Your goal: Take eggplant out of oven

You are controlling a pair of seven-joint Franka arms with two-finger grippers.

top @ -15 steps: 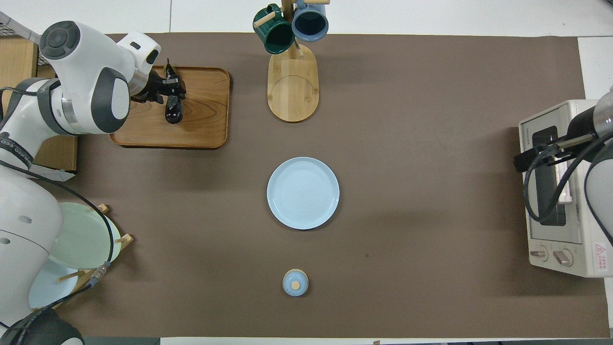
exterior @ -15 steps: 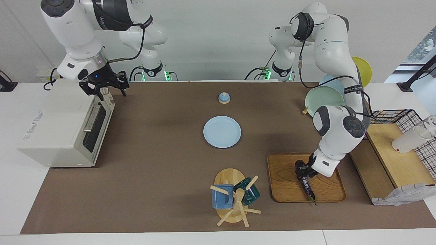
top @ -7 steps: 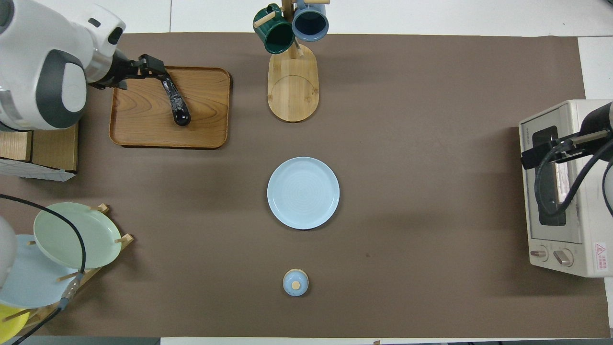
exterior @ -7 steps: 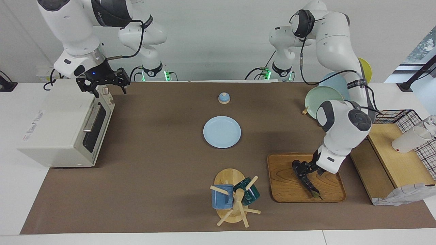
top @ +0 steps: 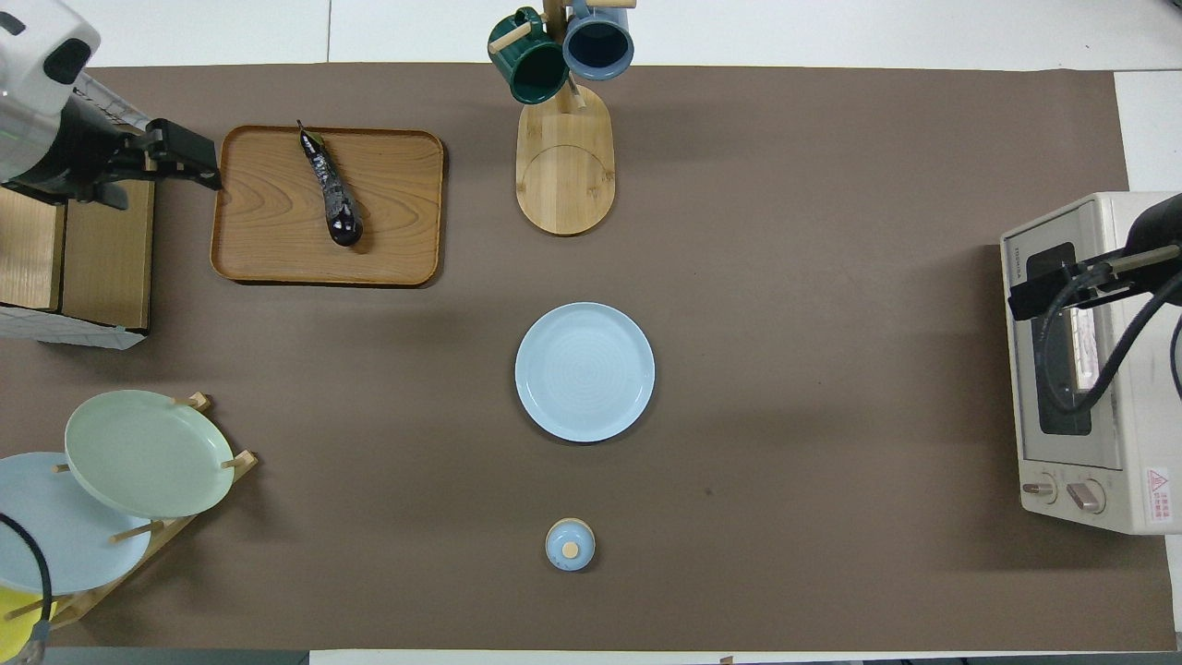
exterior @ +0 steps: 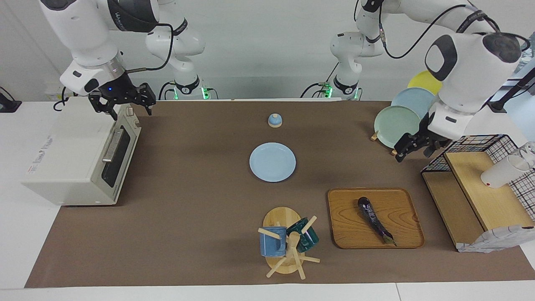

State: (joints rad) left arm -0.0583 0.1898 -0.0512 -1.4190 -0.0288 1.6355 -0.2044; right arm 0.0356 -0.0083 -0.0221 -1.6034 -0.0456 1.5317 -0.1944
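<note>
- The eggplant (exterior: pixel 375 220) lies on the wooden tray (exterior: pixel 349 234), toward the left arm's end of the table.
- The oven (exterior: pixel 79 154) stands at the right arm's end.
- The plate (exterior: pixel 272 162) lies mid-table.
- The mug tree (exterior: pixel 288 246) stands at the edge farthest from the robots.

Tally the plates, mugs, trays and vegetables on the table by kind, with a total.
Plates: 4 (one flat, three racked: green, blue, yellow)
Mugs: 2 (blue, green)
Trays: 1 (wooden tray)
Vegetables: 1 (eggplant)
Total: 8
</note>
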